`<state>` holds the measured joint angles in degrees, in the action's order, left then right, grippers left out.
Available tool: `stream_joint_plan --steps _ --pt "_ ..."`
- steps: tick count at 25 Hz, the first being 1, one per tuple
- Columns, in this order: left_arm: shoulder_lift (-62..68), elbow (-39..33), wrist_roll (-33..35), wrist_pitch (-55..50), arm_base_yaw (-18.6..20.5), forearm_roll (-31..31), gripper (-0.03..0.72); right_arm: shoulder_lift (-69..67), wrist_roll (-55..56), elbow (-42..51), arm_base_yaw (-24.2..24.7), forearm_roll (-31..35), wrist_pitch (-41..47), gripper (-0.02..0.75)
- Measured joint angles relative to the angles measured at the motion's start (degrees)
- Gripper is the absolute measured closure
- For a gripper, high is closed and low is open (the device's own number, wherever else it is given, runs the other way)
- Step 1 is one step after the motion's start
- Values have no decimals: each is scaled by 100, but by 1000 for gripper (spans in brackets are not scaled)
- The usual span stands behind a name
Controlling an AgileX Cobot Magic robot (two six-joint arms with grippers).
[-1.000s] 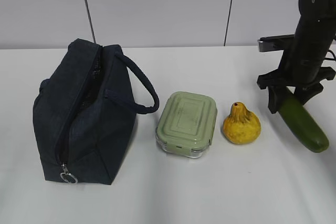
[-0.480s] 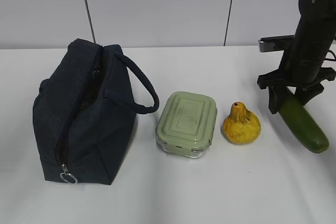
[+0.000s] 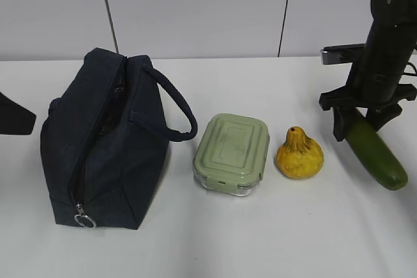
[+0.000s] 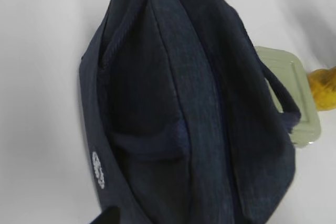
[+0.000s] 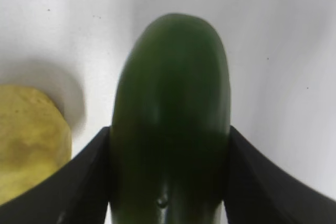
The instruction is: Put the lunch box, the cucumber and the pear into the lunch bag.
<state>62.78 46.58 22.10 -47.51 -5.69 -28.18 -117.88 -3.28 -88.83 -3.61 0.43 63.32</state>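
The dark navy lunch bag (image 3: 107,148) lies on the white table at the left, its zipper open along the top and its ring pull (image 3: 83,219) at the near end. It fills the left wrist view (image 4: 173,103). The lunch box (image 3: 232,151) with its sage-green lid stands to the right of the bag. The yellow pear (image 3: 299,155) stands beside it. My right gripper (image 3: 358,122) is shut on the dark green cucumber (image 3: 376,154), which slants down towards the table at the right. In the right wrist view the fingers clamp the cucumber (image 5: 170,103). My left gripper (image 3: 14,116) shows only as a dark wedge at the left edge.
A grey panelled wall runs behind the table. Bare white table (image 3: 260,239) lies in front of the objects. The bag's padded loop handle (image 3: 179,112) arches towards the lunch box. The lunch box (image 4: 294,93) and the pear (image 4: 324,85) show beyond the bag in the left wrist view.
A dark part of my left gripper has come into the exterior view at the left edge, beside the bag. The right gripper and the cucumber have not moved.
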Motion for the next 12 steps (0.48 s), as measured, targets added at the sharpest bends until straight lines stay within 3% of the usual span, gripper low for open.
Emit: stream_joint_plan --steps 12 --pt "1697 678 183 -170 2 -95 353 0 21 0 0 0 0 317"
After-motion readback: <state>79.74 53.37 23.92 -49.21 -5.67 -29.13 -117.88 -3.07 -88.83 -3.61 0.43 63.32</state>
